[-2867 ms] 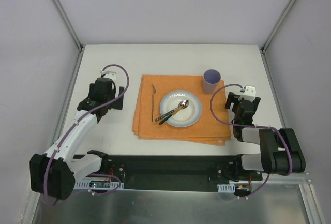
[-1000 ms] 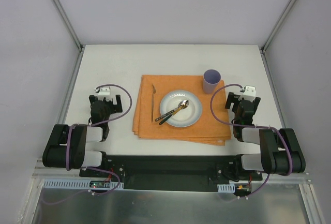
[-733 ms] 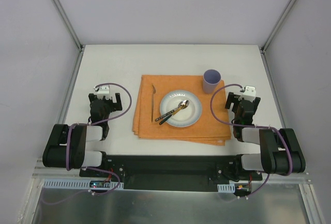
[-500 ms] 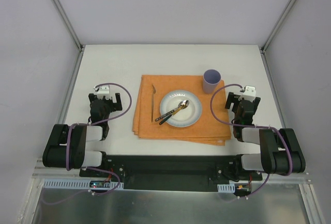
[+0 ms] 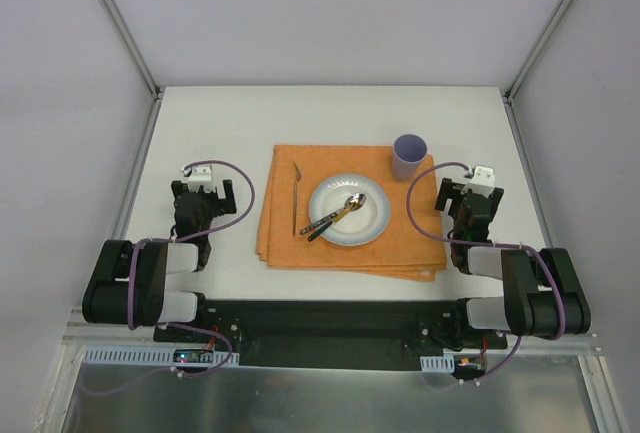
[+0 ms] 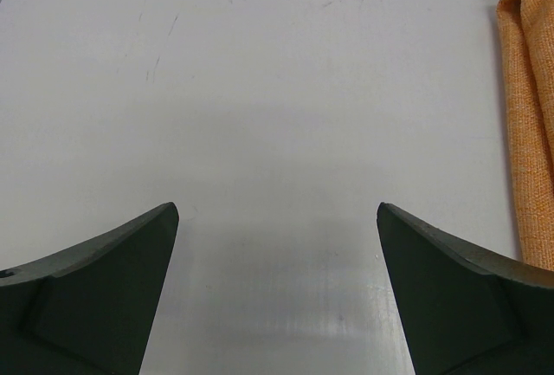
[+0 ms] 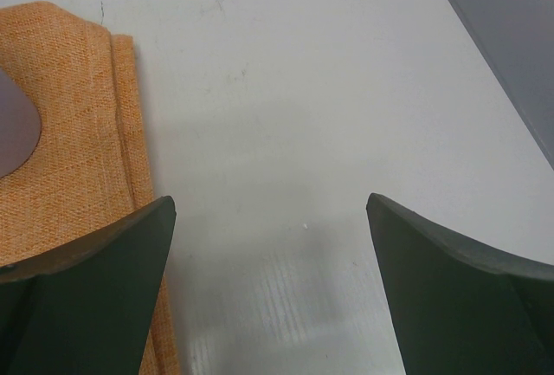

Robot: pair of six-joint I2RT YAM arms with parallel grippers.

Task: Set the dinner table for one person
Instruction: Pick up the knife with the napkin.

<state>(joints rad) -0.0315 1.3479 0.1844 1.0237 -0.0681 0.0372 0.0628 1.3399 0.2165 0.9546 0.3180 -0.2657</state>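
On the white dinner table (image 5: 330, 113) lies an orange folded placemat (image 5: 410, 243). A white plate (image 5: 372, 225) sits in its middle with a spoon (image 5: 345, 207) and a dark-handled utensil (image 5: 322, 225) resting on it. A thin utensil (image 5: 296, 198) lies on the mat left of the plate. A purple cup (image 5: 408, 156) stands at the mat's far right corner. My left gripper (image 5: 203, 189) rests open left of the mat, nothing between its fingers (image 6: 112, 288). My right gripper (image 5: 470, 190) rests open right of the mat, also empty.
The mat's folded edge (image 6: 530, 124) shows at the right of the left wrist view, and at the left (image 7: 78, 115) of the right wrist view, with the cup's base (image 7: 16, 128) on it. Grey walls and metal rails (image 5: 130, 48) enclose the table.
The left arm has drawn back from its reach over the table's left side and folded down near its base. Over the last second nothing moves.
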